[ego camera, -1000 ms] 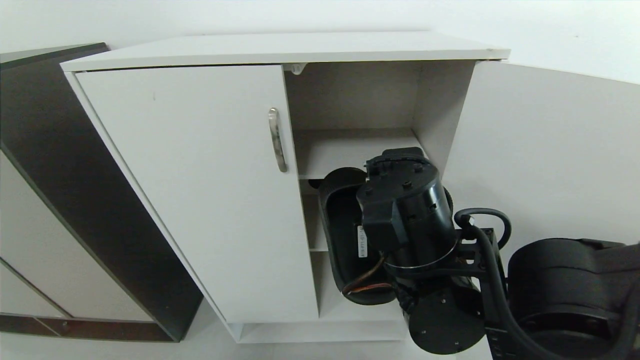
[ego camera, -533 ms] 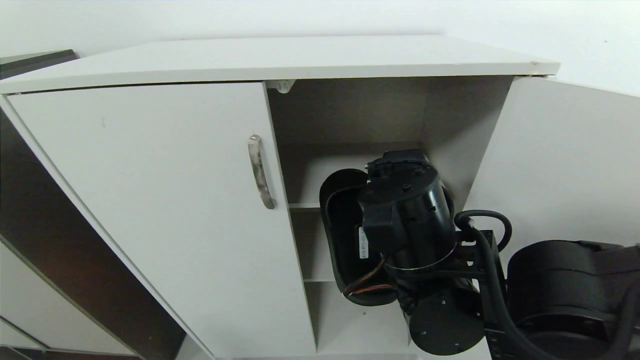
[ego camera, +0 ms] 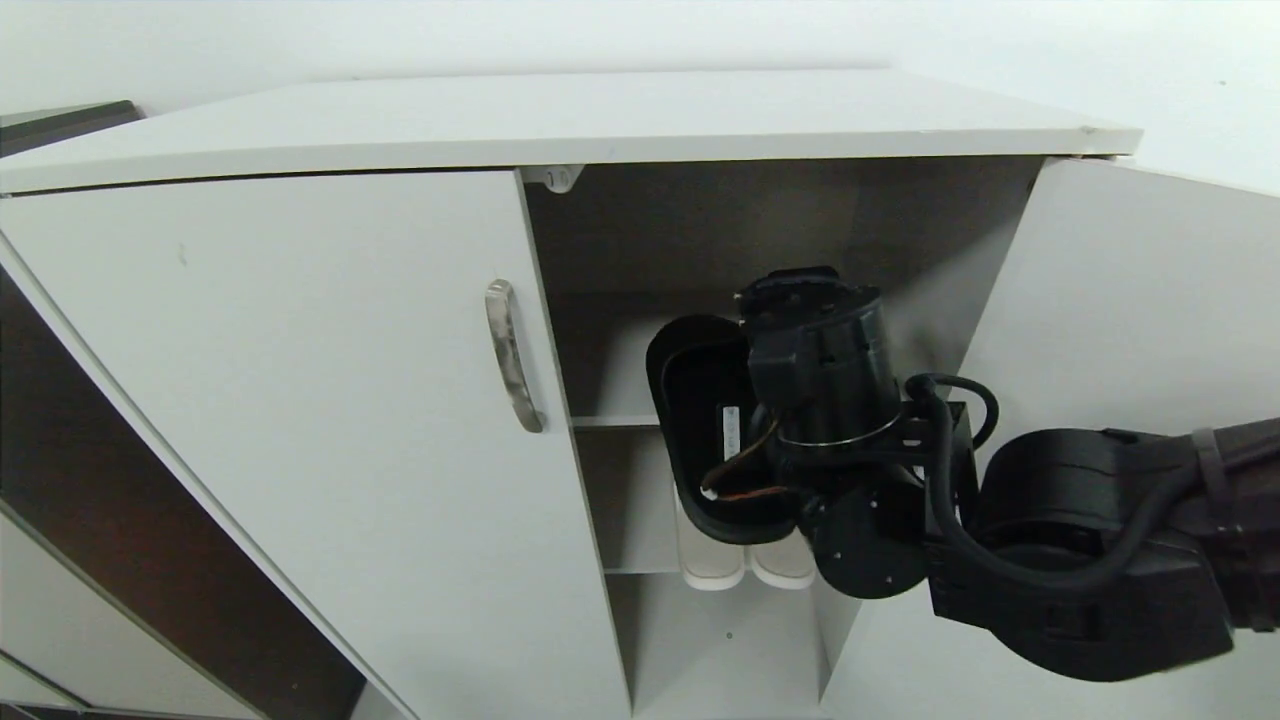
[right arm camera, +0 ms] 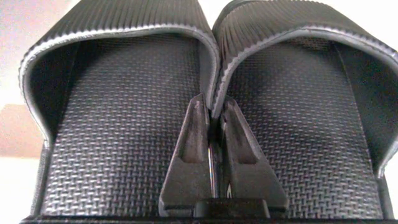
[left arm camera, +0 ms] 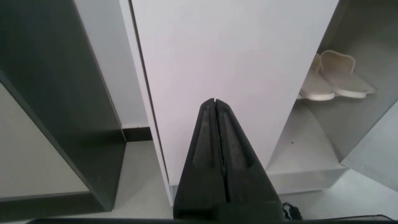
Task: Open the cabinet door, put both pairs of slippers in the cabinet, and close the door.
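Pinched the touching inner walls of the 2 black slippers [right arm camera: 124,93] in the right gripper [right arm camera: 212,106], so 1 grasp carried the pair, at the cabinet [ego camera: 600,110] opening. Found white slippers [ego camera: 745,570] on a lower shelf [ego camera: 640,571]. Held the left gripper [left arm camera: 214,104] clenched, empty, before the closed door [ego camera: 300,400].

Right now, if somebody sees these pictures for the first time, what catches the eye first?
The right claw pinches a pair of black slippers by their inner walls, before the open right half of the white cabinet. A pair of white slippers lies on a lower shelf inside. The left door is shut.
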Motion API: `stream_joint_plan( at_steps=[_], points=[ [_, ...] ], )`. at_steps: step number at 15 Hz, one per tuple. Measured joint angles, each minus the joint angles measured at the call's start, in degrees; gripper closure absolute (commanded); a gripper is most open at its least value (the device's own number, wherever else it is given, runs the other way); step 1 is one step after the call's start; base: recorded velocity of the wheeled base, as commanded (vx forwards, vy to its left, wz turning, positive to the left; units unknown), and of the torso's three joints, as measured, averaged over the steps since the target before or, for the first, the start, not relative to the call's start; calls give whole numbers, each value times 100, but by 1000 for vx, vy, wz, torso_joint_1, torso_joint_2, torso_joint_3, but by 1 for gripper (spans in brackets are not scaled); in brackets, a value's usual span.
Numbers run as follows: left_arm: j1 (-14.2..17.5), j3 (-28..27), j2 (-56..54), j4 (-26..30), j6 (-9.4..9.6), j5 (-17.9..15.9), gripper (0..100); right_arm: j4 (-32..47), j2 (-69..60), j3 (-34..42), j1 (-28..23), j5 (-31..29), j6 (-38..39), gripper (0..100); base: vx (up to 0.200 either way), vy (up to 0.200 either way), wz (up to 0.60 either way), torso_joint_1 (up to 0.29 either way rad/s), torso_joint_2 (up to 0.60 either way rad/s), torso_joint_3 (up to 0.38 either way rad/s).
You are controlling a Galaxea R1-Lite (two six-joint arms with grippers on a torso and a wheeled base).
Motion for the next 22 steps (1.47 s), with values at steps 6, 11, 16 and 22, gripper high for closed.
stream_joint_plan(
  at_steps=[6, 11, 16, 22],
  points=[
    [0, 0, 0, 2, -2, 0, 100, 29, 634, -1084, -447, 68, -402, 100, 0, 0, 0, 0, 0, 0],
    [0, 0, 0, 2, 0, 0, 100, 246, 970, -1657, -653, 69, -623, 100, 0, 0, 0, 0, 0, 0],
    [0, 0, 0, 2, 0, 0, 100, 344, 1163, -1875, -692, 107, -629, 100, 0, 0, 0, 0, 0, 0],
    [2, 0, 0, 2, -7, 0, 100, 344, 1229, -1888, -688, 105, -629, 0, 0, 0, 0, 0, 0, 0]
  ],
)
